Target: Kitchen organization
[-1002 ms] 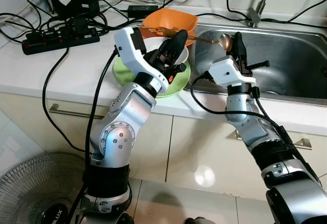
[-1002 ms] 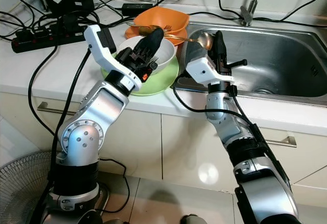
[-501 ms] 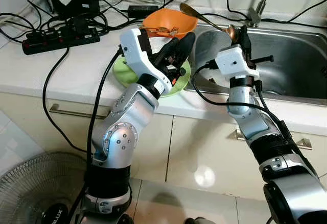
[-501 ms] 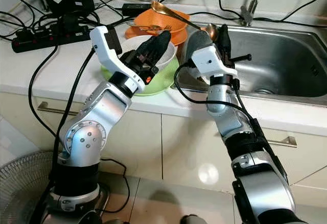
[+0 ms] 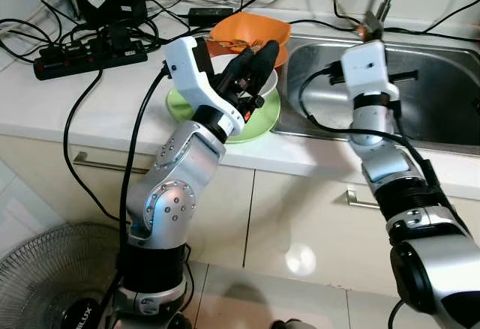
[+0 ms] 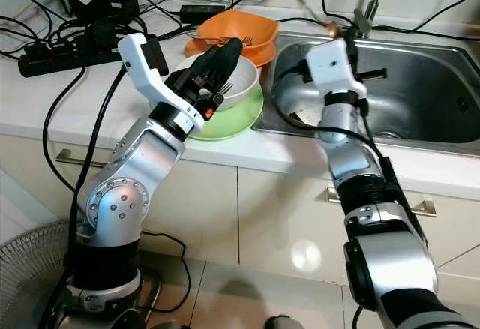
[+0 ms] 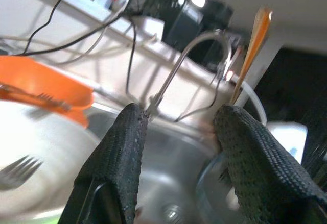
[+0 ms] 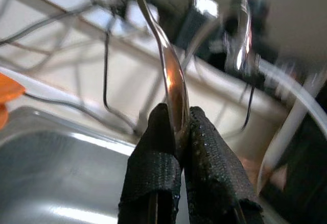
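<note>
Right gripper clamped on spoon, raised over the sink near the faucet (blurred), left gripper fingers apart, above the white bowl beside sink.

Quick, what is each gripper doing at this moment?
Left gripper: open, holding nothing, above the white bowl.
Right gripper: closed on a spoon.
</note>
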{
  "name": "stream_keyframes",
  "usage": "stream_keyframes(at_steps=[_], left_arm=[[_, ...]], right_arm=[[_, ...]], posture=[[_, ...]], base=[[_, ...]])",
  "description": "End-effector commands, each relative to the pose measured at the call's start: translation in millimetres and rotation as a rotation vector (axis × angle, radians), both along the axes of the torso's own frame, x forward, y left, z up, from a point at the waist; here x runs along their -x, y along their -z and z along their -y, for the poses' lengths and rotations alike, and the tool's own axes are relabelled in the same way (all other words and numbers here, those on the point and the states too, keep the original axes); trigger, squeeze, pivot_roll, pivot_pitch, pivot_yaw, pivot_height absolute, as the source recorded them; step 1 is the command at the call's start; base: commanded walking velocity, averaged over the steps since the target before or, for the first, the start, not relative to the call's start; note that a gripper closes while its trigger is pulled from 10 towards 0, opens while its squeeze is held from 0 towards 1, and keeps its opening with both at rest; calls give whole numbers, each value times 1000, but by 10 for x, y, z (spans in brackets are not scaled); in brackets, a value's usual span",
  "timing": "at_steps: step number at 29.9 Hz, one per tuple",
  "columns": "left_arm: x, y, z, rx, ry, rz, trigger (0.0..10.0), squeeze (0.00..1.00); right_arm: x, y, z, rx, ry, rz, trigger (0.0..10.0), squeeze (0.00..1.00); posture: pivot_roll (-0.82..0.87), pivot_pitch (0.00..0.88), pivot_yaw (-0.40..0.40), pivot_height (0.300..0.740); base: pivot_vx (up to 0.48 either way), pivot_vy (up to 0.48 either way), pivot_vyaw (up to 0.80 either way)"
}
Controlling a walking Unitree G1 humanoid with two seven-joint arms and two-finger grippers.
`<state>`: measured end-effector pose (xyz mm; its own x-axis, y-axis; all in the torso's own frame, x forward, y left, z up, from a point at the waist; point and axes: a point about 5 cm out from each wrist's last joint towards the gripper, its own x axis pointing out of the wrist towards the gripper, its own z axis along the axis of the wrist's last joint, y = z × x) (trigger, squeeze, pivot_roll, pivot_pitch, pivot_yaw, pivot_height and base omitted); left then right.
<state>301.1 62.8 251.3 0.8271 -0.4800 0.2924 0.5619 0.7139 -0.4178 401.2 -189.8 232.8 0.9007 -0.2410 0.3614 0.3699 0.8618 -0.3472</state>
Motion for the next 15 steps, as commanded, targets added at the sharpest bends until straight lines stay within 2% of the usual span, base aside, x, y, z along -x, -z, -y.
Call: stream_keyframes(at_steps=[1, 3, 4, 6, 8, 10, 12, 13, 15], left_arm=[[17, 16, 58, -46, 13, 12, 10000, 0], [10, 74, 76, -109, 14, 8, 10000, 0], [10, 74, 76, -109, 14, 8, 10000, 0], [11, 204, 111, -240, 34, 4, 10000, 0], [32, 313, 143, -330, 68, -7, 10000, 0], [40, 337, 151, -349, 79, -10, 10000, 0], [80, 410, 186, -385, 117, -20, 10000, 0], [80, 410, 186, -385, 117, -20, 10000, 0], [110, 447, 210, -405, 144, -22, 10000, 0]], right_arm=[[-40, -96, 79, -89, 2, -15, 10000, 0], [-81, -135, 113, -159, -18, -56, 10000, 0], [-81, -135, 113, -159, -18, -56, 10000, 0], [-131, -133, 153, -286, -54, -140, 10000, 0], [-156, -108, 183, -386, -81, -205, 10000, 0], [-162, -99, 187, -405, -90, -222, 10000, 0], [-173, -37, 215, -490, -114, -298, 10000, 0], [-173, -37, 215, -490, -114, -298, 10000, 0], [-162, 87, 229, -549, -123, -384, 10000, 0]], posture=[[31, 41, 12, 732], [31, 40, 10, 732], [31, 40, 10, 732], [32, 42, 9, 732], [32, 42, 9, 732], [32, 42, 9, 732], [26, 44, 7, 732], [26, 44, 7, 732], [21, 45, 8, 732]], base=[[0, 0, 0], [0, 0, 0], [0, 0, 0], [0, 0, 0], [0, 0, 0], [0, 0, 0], [0, 0, 0], [0, 0, 0], [0, 0, 0]])
